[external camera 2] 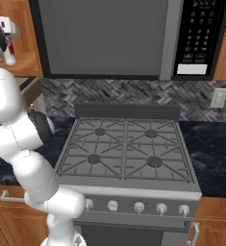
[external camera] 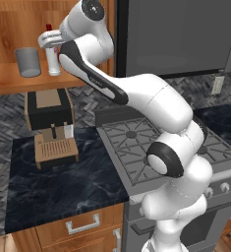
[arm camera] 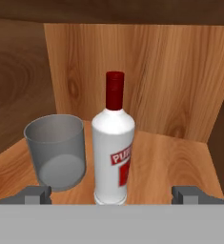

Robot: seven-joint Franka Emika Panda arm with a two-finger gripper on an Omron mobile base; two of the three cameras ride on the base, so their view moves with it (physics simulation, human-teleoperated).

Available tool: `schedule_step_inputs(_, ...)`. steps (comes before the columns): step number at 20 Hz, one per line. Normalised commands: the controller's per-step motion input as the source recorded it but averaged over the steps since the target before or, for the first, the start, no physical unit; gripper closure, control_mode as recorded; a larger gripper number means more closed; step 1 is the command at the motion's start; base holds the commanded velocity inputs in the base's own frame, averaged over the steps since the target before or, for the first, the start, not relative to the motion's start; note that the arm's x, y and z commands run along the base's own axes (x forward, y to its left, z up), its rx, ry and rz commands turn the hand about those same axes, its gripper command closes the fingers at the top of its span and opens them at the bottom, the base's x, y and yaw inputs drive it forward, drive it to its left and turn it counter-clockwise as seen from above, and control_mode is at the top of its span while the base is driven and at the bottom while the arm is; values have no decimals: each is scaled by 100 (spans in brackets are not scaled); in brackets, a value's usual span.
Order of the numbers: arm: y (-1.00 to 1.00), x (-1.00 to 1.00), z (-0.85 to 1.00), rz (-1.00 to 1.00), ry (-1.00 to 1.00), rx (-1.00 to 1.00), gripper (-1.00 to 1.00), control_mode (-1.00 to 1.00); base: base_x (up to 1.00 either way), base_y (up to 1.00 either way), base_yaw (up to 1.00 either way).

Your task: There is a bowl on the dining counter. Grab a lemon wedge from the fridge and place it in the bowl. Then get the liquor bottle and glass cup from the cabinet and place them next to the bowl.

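Left base view: arm reaches up and left into the open cabinet (external camera: 9, 29); the gripper (external camera: 48, 38) sits at the liquor bottle (external camera: 53, 63), its white hand level with the bottle's neck and red cap, whose tip shows just above it. The bottle stands upright on the cabinet shelf, and the glass cup (external camera: 28, 62) stands upright just to its left, apart from it. Below the shelf, a coffee machine (external camera: 49, 125) rests on the dark marble worktop (external camera: 63, 187), with a gas stove (external camera: 151, 142) to the right. Right base view: the bottle (external camera 2: 10, 52) shows at the far left edge on the shelf, partly hidden behind the arm; stove (external camera 2: 126, 149) and microwave (external camera 2: 133, 38) take the centre. Hand view: the jaws stand wide apart and grasp nothing, the gripper (arm camera: 112, 195) centred on the bottle (arm camera: 112, 152). The bottle rises between the two fingertips (arm camera: 37, 194), well clear of each. The glass cup (arm camera: 56, 150) stands just above the left fingertip, close beside the bottle, not touching.
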Motion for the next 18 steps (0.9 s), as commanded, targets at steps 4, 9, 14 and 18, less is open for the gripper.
schedule_step_inputs(4,15,19,-9,0,0,0,-100,-100,0,0,0)
schedule_step_inputs(9,13,18,-7,0,0,0,-100,-100,0,0,0)
schedule_step_inputs(14,7,16,-1,0,0,0,-100,-100,0,0,0)
schedule_step_inputs(18,6,17,0,0,0,0,-100,-100,0,0,0)
